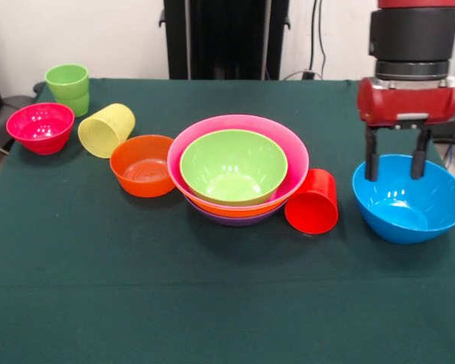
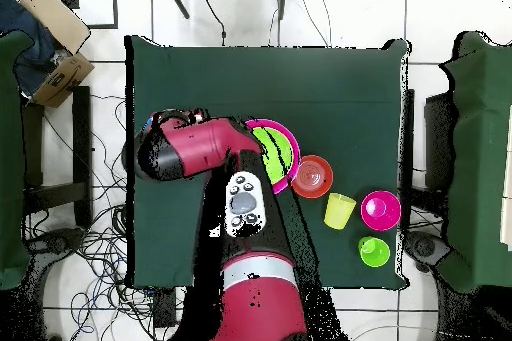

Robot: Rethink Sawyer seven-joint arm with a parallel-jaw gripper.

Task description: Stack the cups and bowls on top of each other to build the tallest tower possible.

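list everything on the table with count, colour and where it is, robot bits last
tower: 1 nested pile, rims purple, orange, pink, lime green innermost, table centre
blue bowl: 1, front view's right, under the gripper
red-orange bowl: 1, small, touching the tower's left side
magenta bowl: 1, small, far left
green cup: 1, upright, back left corner
yellow cup: 1, on its side between the two small bowls
red cup: 1, on its side against the tower's right
table: 1, dark green cloth
gripper: 1, black fingers open, at the blue bowl's far rim
arm: 1, red and black
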